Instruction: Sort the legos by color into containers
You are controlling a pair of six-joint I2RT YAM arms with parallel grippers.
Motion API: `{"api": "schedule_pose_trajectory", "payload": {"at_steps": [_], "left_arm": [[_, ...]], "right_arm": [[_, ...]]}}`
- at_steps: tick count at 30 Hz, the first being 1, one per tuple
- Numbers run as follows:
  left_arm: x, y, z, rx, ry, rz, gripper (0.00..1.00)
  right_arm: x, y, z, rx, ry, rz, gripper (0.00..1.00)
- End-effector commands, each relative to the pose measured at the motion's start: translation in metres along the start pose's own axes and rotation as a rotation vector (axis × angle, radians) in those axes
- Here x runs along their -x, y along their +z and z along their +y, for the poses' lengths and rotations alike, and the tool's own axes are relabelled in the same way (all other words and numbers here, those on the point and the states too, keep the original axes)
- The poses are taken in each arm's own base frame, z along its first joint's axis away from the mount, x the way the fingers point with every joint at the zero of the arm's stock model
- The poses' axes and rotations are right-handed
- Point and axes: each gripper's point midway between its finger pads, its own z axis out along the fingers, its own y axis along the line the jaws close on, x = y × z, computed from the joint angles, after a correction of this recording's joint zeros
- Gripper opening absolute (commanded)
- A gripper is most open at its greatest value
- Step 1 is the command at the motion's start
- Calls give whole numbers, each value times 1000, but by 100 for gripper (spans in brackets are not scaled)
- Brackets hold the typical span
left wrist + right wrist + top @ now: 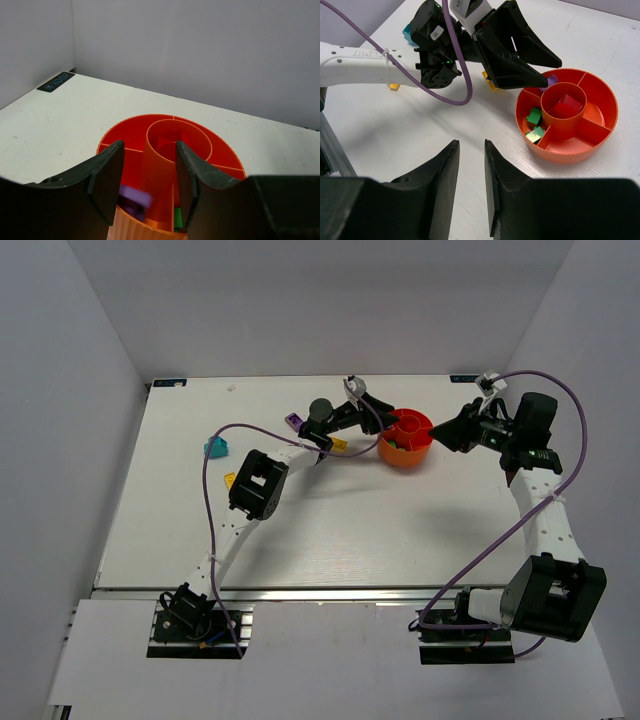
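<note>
The orange bowl [405, 440] stands at the back right of the table. My left gripper [148, 147] hangs open over the bowl's [225, 152] left rim. A blurred purple lego [135, 197] is falling from its fingers into an outer compartment, next to a green lego [177, 217]. In the right wrist view two green legos [534, 116] share one compartment of the bowl [607, 107], and a red lego [567, 106] lies in the central cup. My right gripper [471, 147] is open and empty over bare table, right of the bowl.
Loose on the table to the left of the bowl are a purple lego [293, 422], a teal lego [216, 448] and two yellow legos [338, 445]. White walls close in the table at the back and on both sides.
</note>
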Motion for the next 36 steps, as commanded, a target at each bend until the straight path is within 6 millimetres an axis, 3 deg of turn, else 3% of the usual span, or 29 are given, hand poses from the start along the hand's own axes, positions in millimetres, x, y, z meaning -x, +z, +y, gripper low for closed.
{"api": "schedule_pose_trajectory", "payload": {"at_steps": [1,7,11,14,15,17,18,19,20,21,22,23,24,25,26,27,28,29,30,31,32,34,35,36], "left_arm": [[5,4,-3,1,2,-3,56],[8,4,-4,0,6,-10,56],[30,8,-10,-11,7,-55,52],[69,6,-2,28,2,-110,32],[88,3,-1,48,-11,-127,18],[112,-7,8,99,-12,-151,9],[100,-13,9,137,-64,-117,6],[133,-19,8,164,-57,-137,3],[143,-30,23,251,-81,-147,1],[116,-46,38,364,-194,-55,0],[136,-49,36,428,-216,-46,2],[138,-68,53,526,-243,-21,9],[115,-90,70,699,-314,53,17],[105,-111,79,794,-343,90,24],[109,-122,80,864,-355,100,44],[95,-154,92,1020,-369,156,55],[97,-168,98,1111,-355,172,69],[82,-186,96,1189,-376,253,75],[80,-204,103,1297,-359,262,82],[91,-204,107,1329,-349,255,85],[68,-222,105,1404,-383,339,88],[67,-237,114,1512,-368,368,90],[78,-236,114,1544,-376,379,89],[60,-244,120,1583,-381,415,89]], "right_arm": [[1,0,-1,16,-22,-7,33],[0,0,-1,18,-19,-6,33],[-1,1,-1,19,-21,-4,34],[-2,1,-1,24,-24,0,36],[-3,2,-1,29,-24,1,37],[-5,2,-1,34,-26,8,40],[-6,2,-1,34,-27,10,40],[-8,3,-1,34,-32,16,42],[-10,4,-2,33,-32,24,42],[-11,5,-5,21,-33,28,43],[-14,5,-6,19,-21,42,45],[-14,7,-10,11,-29,51,47],[-17,7,-18,-27,-25,67,48],[-20,9,-20,-44,-17,84,51],[-21,11,-24,-60,-21,93,52],[-23,12,-31,-104,-23,108,55],[-24,13,-33,-122,-26,115,56],[-26,15,-39,-156,-32,126,56],[-27,17,-38,-165,-39,131,58],[-28,19,-37,-171,-44,137,59],[-27,20,-38,-186,-51,140,59],[-27,21,-38,-192,-58,140,60],[-28,23,-37,-192,-60,143,60],[-28,23,-37,-194,-59,144,60]]}}
